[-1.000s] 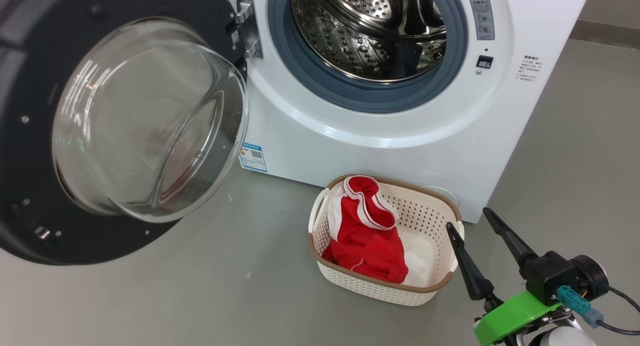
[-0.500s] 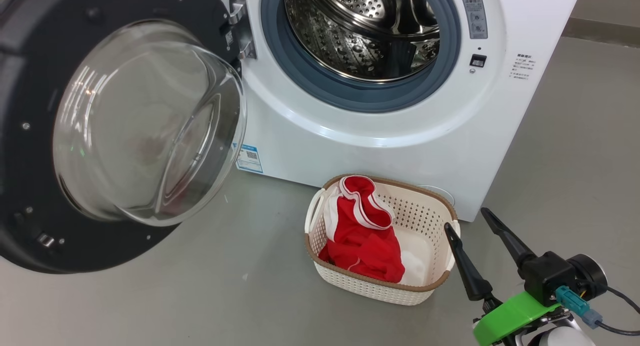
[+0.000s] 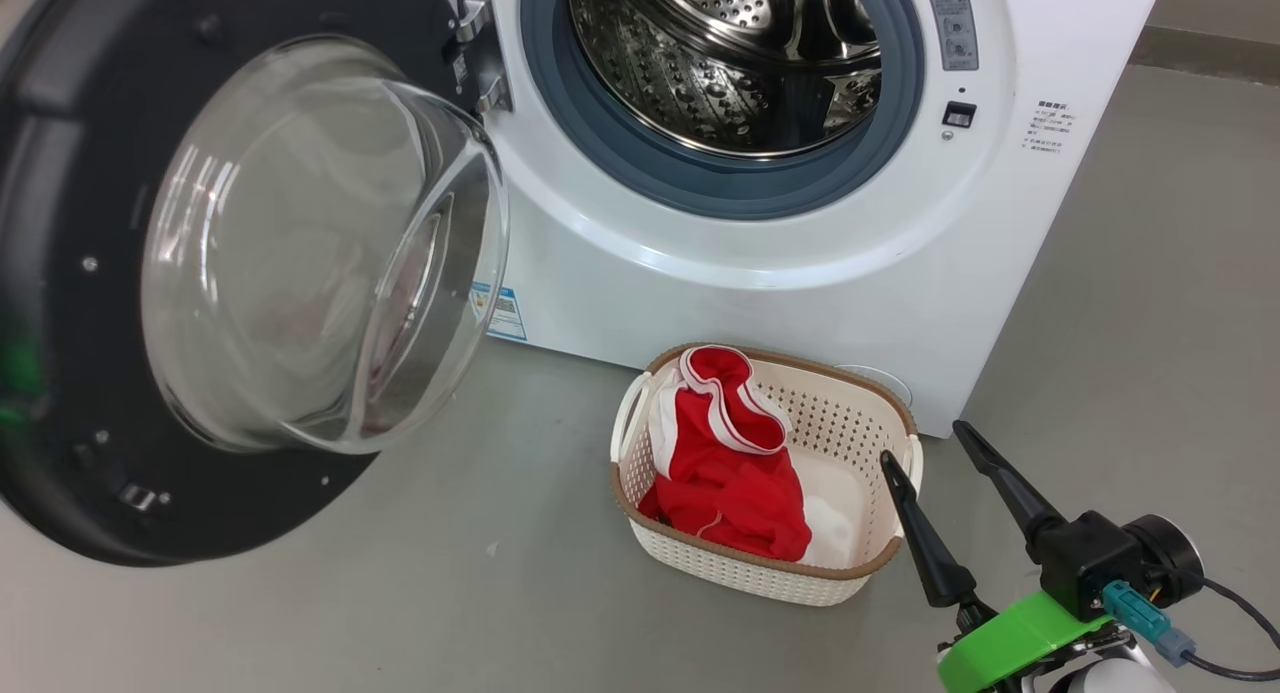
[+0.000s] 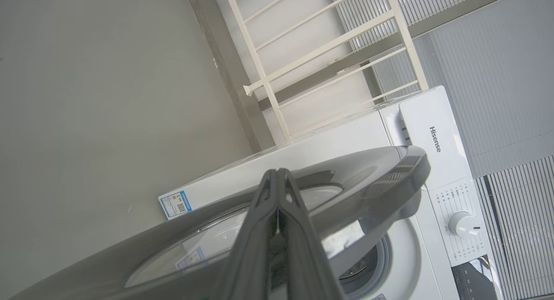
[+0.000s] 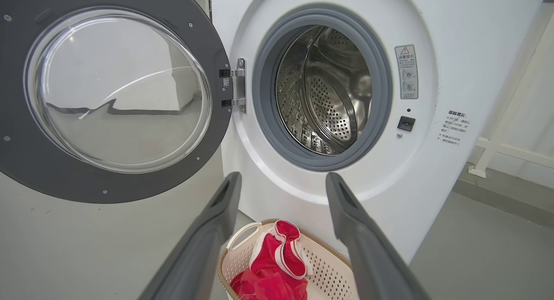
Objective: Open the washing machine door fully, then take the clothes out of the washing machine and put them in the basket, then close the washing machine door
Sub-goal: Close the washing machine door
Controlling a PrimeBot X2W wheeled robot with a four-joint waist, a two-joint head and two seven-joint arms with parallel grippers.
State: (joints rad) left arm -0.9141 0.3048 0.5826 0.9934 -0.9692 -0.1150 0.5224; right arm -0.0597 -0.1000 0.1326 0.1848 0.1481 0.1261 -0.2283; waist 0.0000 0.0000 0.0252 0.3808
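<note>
The washing machine door (image 3: 200, 513) hangs part open at the left, its glass bowl bulging toward me. The washing machine (image 3: 760, 273) shows a bare steel drum (image 3: 720, 63). Red clothes (image 3: 735, 473) lie in the basket (image 3: 730, 571) on the floor in front of the machine. My right gripper (image 3: 922, 443) stands open just right of the basket, nothing between its fingers. In the right wrist view that gripper (image 5: 282, 175) points at the drum (image 5: 329, 92) above the basket (image 5: 333, 269). My left gripper (image 4: 277, 172) is shut, its tips against the door's (image 4: 372, 179) outer black face.
Grey floor (image 3: 350, 613) spreads in front of the machine and to its right. A white rail frame (image 4: 324, 53) stands against the wall behind the machine, and a white rail (image 5: 510, 150) runs to its right. A cable (image 3: 1230, 663) trails from my right wrist.
The door has swung a little toward the machine's opening, and a green blur now shows behind its left edge. The head camera has shifted slightly. My right gripper stays open beside the basket.
</note>
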